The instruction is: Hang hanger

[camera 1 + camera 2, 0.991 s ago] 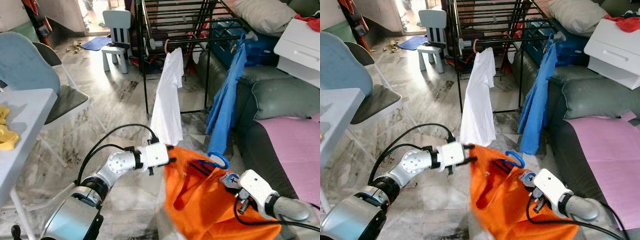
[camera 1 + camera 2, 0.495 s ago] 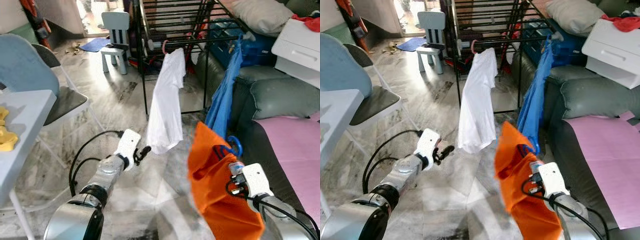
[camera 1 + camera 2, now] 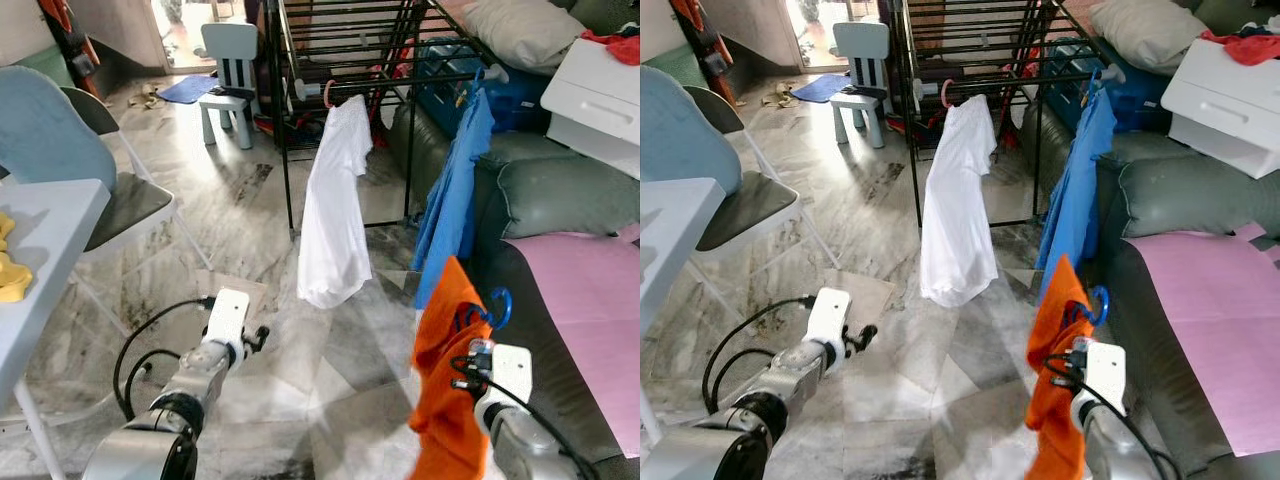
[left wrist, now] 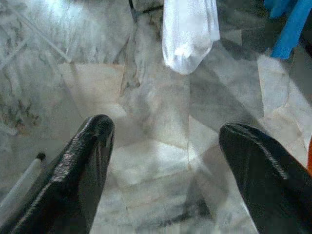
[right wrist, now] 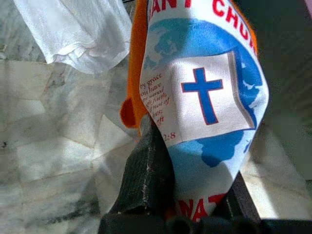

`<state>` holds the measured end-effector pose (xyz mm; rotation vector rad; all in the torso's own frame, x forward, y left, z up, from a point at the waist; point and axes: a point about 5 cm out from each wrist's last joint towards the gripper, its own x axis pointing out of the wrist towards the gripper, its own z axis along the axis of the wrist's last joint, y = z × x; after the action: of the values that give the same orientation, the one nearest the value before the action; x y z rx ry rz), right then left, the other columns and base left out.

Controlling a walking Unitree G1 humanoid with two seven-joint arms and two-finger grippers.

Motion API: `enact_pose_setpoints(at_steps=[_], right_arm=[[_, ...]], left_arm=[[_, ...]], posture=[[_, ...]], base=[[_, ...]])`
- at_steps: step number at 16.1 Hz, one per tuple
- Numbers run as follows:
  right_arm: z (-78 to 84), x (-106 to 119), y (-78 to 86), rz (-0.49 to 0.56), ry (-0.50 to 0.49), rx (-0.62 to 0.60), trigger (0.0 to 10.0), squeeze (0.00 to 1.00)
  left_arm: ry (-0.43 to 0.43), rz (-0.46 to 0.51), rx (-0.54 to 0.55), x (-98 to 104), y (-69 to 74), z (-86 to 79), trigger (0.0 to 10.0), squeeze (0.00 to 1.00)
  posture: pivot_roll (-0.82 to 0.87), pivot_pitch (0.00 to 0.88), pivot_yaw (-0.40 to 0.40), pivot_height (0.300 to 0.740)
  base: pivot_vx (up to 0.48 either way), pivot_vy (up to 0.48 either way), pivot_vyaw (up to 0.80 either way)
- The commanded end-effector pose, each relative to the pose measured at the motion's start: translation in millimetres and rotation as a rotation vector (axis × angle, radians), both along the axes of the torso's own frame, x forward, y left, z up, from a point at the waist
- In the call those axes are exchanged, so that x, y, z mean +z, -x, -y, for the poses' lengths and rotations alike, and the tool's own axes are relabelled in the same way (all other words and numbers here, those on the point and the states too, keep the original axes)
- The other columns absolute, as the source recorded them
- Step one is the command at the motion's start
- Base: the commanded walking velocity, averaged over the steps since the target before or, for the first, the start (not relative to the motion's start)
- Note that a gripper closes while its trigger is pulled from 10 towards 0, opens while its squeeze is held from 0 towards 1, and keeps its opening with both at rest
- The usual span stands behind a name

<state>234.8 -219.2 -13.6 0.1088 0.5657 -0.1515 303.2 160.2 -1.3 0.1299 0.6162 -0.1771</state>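
Gripping the orange shirt point(image 3: 448, 400) on its blue hanger point(image 3: 497, 306), the right gripper point(image 3: 478, 372) stands below the drying rack point(image 3: 400, 75) ahead; left gripper point(image 4: 165, 161) released, low.

The blue hanger point(image 3: 497, 305) shows its round hook poking up just behind the top of the orange shirt point(image 3: 447, 385) it carries, low down beside the grey sofa. The shirt hangs bunched and narrow, drooping straight down in folds, with a white-and-blue printed panel bearing a blue cross and red lettering point(image 5: 204, 92). It's pinched in the right end effector point(image 5: 185, 195), fingers closed on the cloth. Up ahead stands the black drying rack point(image 3: 400, 40), a white shirt point(image 3: 335, 210) and a blue garment point(image 3: 455, 200) already dangling from its front rail, the blue one right by the orange one
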Motion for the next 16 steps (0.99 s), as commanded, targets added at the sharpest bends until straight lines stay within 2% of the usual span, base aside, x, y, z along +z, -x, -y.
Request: enact_pose_setpoints(at_steps=[1, 3, 4, 5, 6, 8, 9, 11, 12, 13, 14, 15, 16], right_arm=[[-3.5, 2.3, -4.5, 0.039, -0.006, 0.002, 0.0, 0.00], [-12.6, -8.1, 3.0, 0.021, -0.040, -0.001, 0.0, 0.00], [-28.1, -21.0, 12.7, 0.000, -0.049, 0.023, 0.0, 0.00], [-31.9, -25.2, 16.4, -0.007, -0.049, 0.025, 0.0, 0.00], [-39.1, -36.5, 27.0, -0.031, -0.097, 0.000, 0.0, 0.00], [-38.1, -43.9, 34.9, -0.060, -0.099, -0.019, 0.0, 0.00], [-36.8, -45.7, 36.8, -0.063, -0.104, -0.030, 0.0, 0.00], [-38.9, -51.3, 42.0, -0.081, -0.104, -0.037, 0.0, 0.00], [-40.8, -54.3, 45.4, -0.090, -0.107, -0.036, 0.6, 0.00], [-42.7, -57.8, 49.3, -0.110, -0.098, -0.035, 0.5, 0.00], [-44.2, -58.8, 50.6, -0.115, -0.098, -0.029, 3.4, 0.00], [-45.7, -59.3, 50.3, -0.121, -0.094, -0.019, 4.4, 0.00], [-43.9, -60.1, 51.3, -0.124, -0.095, -0.020, 4.8, 0.00]], left_arm=[[-0.019, -0.036, 0.018, -8.1, 8.5, -6.5, 10.0, 1.00], [-0.041, -0.058, -0.016, -17.5, 19.3, -6.5, 10.0, 1.00], [-0.102, -0.108, -0.060, -31.7, 36.1, -6.5, 10.0, 1.00], [-0.119, -0.120, -0.075, -35.6, 41.1, -6.0, 10.0, 1.00], [-0.149, -0.151, -0.105, -44.2, 52.3, -4.1, 10.0, 1.00], [-0.152, -0.165, -0.150, -46.2, 54.7, 1.7, 10.0, 1.00], [-0.144, -0.158, -0.181, -44.3, 52.2, 5.8, 10.0, 0.00], [-0.158, -0.158, -0.198, -43.3, 50.7, 5.6, 10.0, 0.00], [-0.156, -0.158, -0.200, -42.4, 49.5, 5.2, 10.0, 0.00], [-0.180, -0.150, -0.212, -39.3, 44.8, 5.6, 10.0, 0.00], [-0.184, -0.142, -0.220, -36.8, 41.5, 7.2, 10.0, 0.00], [-0.189, -0.139, -0.240, -34.6, 38.3, 10.8, 10.0, 0.00], [-0.189, -0.148, -0.265, -35.8, 39.8, 14.7, 10.0, 0.00]], posture=[[-0.01, 0.000, -0.032, 0.740], [-0.01, 0.000, -0.035, 0.740], [-0.02, 0.000, -0.032, 0.740], [-0.03, 0.000, -0.030, 0.740], [-0.02, 0.000, -0.029, 0.740], [-0.02, 0.000, -0.034, 0.740], [-0.02, 0.000, -0.036, 0.740], [-0.02, 0.000, -0.021, 0.740], [-0.03, 0.000, -0.010, 0.740], [-0.03, 0.000, -0.012, 0.740], [-0.01, 0.000, -0.012, 0.740], [0.00, 0.000, -0.026, 0.740], [0.02, 0.000, -0.045, 0.740]], base=[[0.000, 0.000, 0.00], [0.000, 0.000, 0.00], [0.000, 0.000, 0.00], [0.000, 0.000, 0.00], [0.000, 0.000, 0.00], [0.000, 0.000, 0.00], [0.000, 0.000, 0.00], [0.000, 0.000, 0.00], [0.000, 0.000, 0.00], [0.000, 0.000, 0.00], [0.000, 0.000, 0.00], [0.000, 0.000, 0.00], [0.000, 0.000, 0.00]])
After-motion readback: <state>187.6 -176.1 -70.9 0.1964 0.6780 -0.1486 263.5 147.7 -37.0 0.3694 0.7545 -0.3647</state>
